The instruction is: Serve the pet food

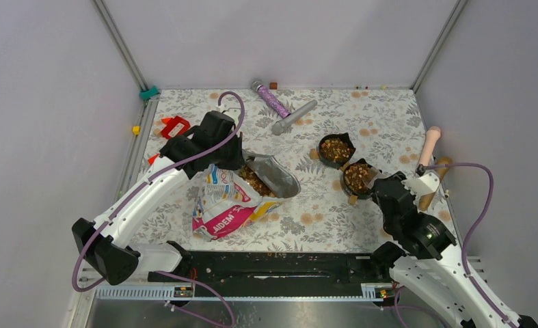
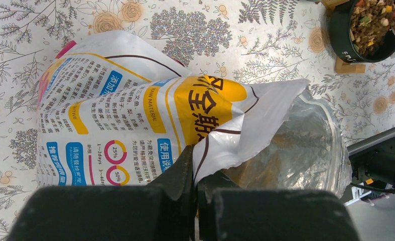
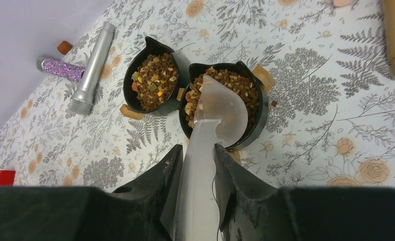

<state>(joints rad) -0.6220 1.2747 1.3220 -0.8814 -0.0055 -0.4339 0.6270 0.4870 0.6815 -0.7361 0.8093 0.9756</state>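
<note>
**Counter**: covered by a floral mat that carries all the items below.

**Pet food**: brown and tan kibble with some coloured bits. It fills two black bowls standing side by side right of centre. More shows inside the open mouth of the bag in the top view.

**Far bowl**: black, with ear-like points on its rim, heaped with kibble.

**Near bowl**: same kind, just beside the far bowl and also full.

**Scoop**: translucent. Its head lies over the near bowl's kibble.

**Right gripper**: clamped on the scoop's handle, one finger on each side.

**Bag**: white, pink and yellow printed pouch lying on its side left of centre, mouth open toward the bowls, silvery lining exposed.

**Left gripper**: pinched tight on the torn edge of the bag's mouth.

**Glitter microphone** and **silver microphone**: lying crossed near the far edge.

**Red object**: far left; I cannot tell what kind of thing it is.
</note>
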